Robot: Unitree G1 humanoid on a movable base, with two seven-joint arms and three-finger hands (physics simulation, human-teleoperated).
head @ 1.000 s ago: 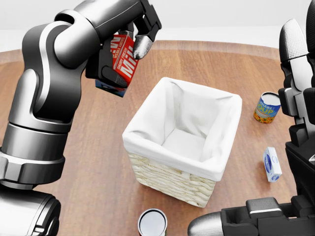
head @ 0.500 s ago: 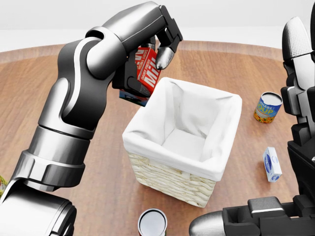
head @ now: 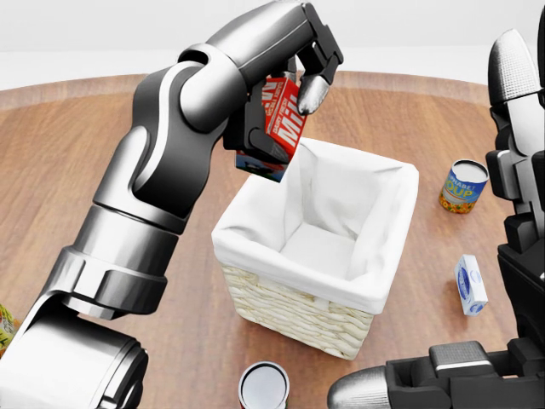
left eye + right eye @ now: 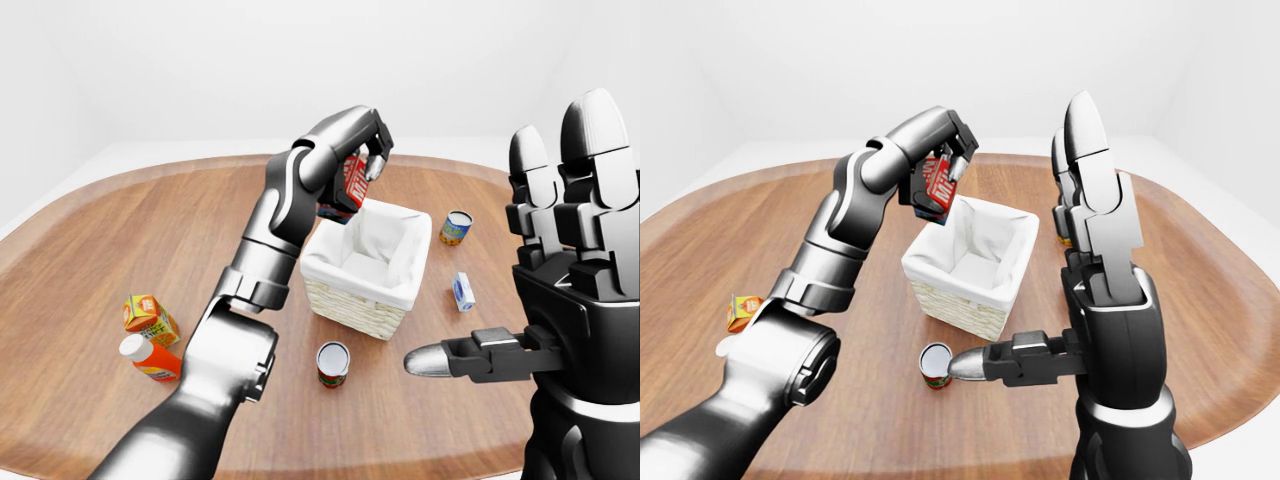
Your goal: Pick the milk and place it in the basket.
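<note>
Fingers (image 3: 313, 89) of left hand (image 3: 294, 81) clamp tilted milk (image 3: 277, 119) above basket (image 3: 392, 192) rim.

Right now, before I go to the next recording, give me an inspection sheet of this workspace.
Surface: round wooden table, flat.
Job's things: milk carton held tilted above the top-left corner of the white-lined wicker basket; basket holds nothing visible.
Clutter: soup can and small blue-white carton right of the basket; closed can below it; orange juice carton and orange bottle at the left-eye view's left.
Grippers: left robot hand shut on the milk carton; right robot hand open, raised, holding nothing.
Cables: nothing seen.
Surroundings: plain white walls.
</note>
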